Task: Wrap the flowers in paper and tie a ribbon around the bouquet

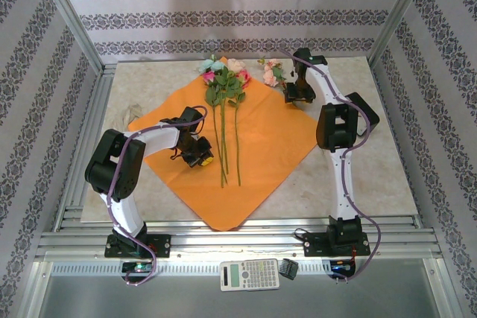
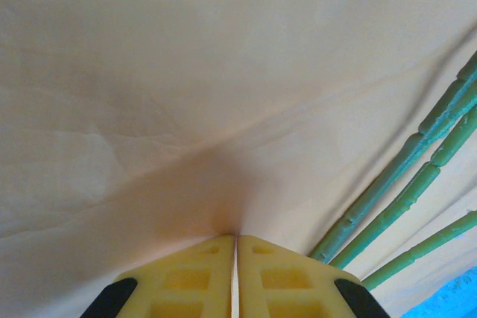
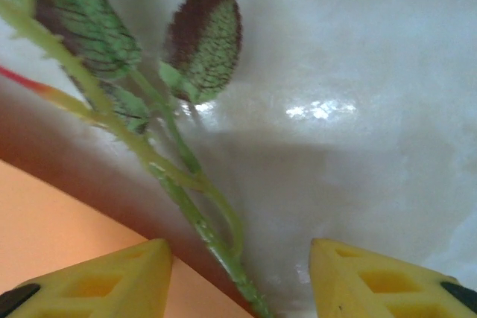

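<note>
A: The paper (image 1: 223, 161) looks thin and matt, softly creased at its middle.
B: The stems (image 2: 402, 197) on it look like dull green plastic, ridged in segments.
A: The left gripper (image 2: 236, 240) is smooth yellow plastic, moulded with hollows; the right gripper (image 3: 240, 251) looks the same.
B: The leaf (image 3: 205, 39) near the surface's far edge looks like printed cloth, veined and a little fuzzy.
A: The surface (image 3: 373, 109) is marbled and glossy; light glints off it.
B: The frame (image 1: 223, 240) along its near edge is ribbed, bare metal with a dull sheen.
</note>
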Robot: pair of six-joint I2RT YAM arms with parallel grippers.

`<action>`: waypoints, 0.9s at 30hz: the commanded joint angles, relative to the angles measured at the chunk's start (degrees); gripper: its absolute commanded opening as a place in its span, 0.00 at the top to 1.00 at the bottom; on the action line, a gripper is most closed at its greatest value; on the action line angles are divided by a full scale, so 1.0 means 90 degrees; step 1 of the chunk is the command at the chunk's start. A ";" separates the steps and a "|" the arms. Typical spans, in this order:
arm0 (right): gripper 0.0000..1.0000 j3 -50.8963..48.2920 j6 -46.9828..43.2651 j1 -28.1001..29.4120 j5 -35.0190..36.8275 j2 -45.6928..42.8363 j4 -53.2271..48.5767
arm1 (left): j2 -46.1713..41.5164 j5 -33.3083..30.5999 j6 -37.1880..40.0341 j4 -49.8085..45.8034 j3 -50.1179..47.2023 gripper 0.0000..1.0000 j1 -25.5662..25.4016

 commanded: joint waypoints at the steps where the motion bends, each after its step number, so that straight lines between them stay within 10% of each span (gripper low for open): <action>1: 0.52 0.0187 0.0168 -0.0197 0.0375 0.0074 -0.0371 | 0.0152 -0.0147 0.0027 -0.0251 0.0099 0.90 0.0084; 27: 0.53 -0.0756 -0.0262 -0.0701 0.0208 -0.0327 -0.0371 | 0.0153 -0.0096 0.0070 -0.0280 0.0129 0.90 0.0084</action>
